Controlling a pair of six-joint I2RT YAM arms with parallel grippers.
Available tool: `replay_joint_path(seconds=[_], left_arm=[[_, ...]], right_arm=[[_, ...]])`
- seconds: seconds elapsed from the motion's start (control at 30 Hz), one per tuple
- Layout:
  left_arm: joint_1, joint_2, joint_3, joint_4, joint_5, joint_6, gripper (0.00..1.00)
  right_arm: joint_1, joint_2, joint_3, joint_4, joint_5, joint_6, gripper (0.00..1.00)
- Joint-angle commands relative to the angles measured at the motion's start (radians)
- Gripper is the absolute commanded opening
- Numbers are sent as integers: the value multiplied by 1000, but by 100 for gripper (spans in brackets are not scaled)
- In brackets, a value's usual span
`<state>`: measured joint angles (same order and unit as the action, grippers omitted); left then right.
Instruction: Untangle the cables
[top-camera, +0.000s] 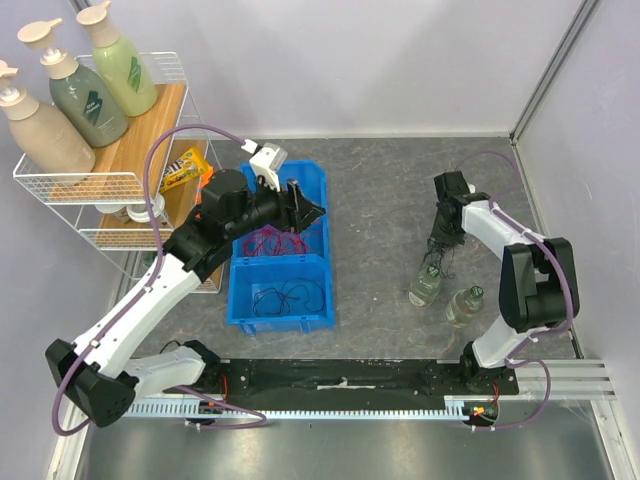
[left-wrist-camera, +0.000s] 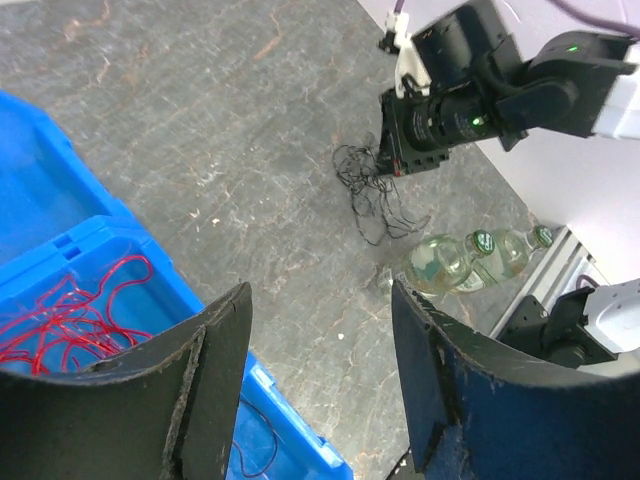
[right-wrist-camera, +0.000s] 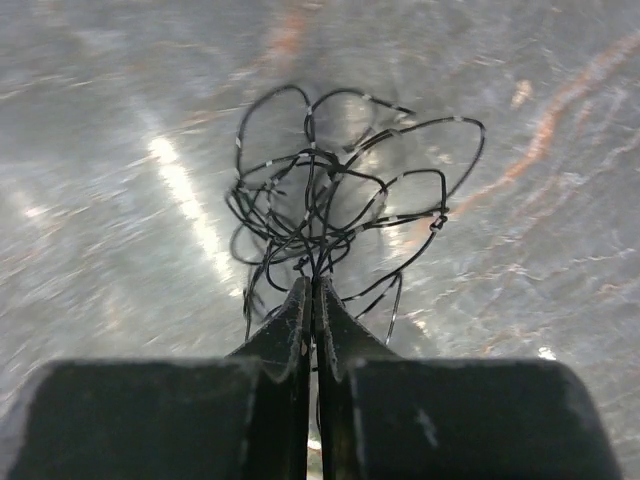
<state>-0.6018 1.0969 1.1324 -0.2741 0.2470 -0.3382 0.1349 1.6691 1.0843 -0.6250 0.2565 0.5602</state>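
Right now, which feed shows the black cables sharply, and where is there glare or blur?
Right wrist: black cables crisp at the shut right pincer, table smeared, with a glare streak on the left. Left wrist: table and cables sharp, the open left pincer dark. Top: even light, but cables tiny.

Black cables (right-wrist-camera: 330, 215) showing against grey mottled table (top-camera: 390, 200), rust-coloured veins running across it. Red cables (top-camera: 283, 243) lying bright in blue bin (top-camera: 280, 322). Clear bottles (left-wrist-camera: 445, 262) wearing green caps (left-wrist-camera: 483, 240). Pump bottles (top-camera: 88, 100) standing beige, sage, pale green.
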Motion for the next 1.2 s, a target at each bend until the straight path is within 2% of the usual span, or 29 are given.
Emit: replay_joint_path(seconds=[0.0, 0.1, 0.17, 0.27, 0.4, 0.53, 0.63, 0.73, 0.77, 0.9, 1.07, 1.17], left_arm=[[-1, 47, 29, 32, 72, -54, 64], [0, 99, 40, 29, 115, -74, 65], [0, 122, 40, 67, 170, -93, 70], [-1, 164, 46, 142, 253, -139, 70], [-10, 256, 79, 219, 351, -209, 67], [-45, 348, 133, 216, 377, -231, 60], [-56, 403, 147, 199, 356, -254, 49], [-61, 419, 133, 196, 308, -272, 45], [-61, 416, 126, 197, 296, -275, 46], [-64, 428, 125, 219, 291, -297, 63], [-70, 449, 132, 219, 249, -297, 63], [-78, 454, 127, 312, 343, -304, 63]], right_arm=[[67, -173, 60, 102, -146, -97, 2], [74, -279, 54, 166, -331, -129, 0], [75, -328, 48, 226, -483, -129, 0], [81, -371, 32, 327, -702, -86, 0], [91, -387, 29, 416, -859, -48, 0], [100, -396, 34, 456, -950, -37, 0], [103, -423, 20, 478, -953, -17, 0], [103, -443, 12, 490, -958, -10, 0], [104, -448, 11, 490, -962, -8, 0], [111, -459, 9, 493, -971, 3, 0], [117, -474, 25, 498, -970, 17, 0], [123, -485, 46, 495, -958, 35, 0]])
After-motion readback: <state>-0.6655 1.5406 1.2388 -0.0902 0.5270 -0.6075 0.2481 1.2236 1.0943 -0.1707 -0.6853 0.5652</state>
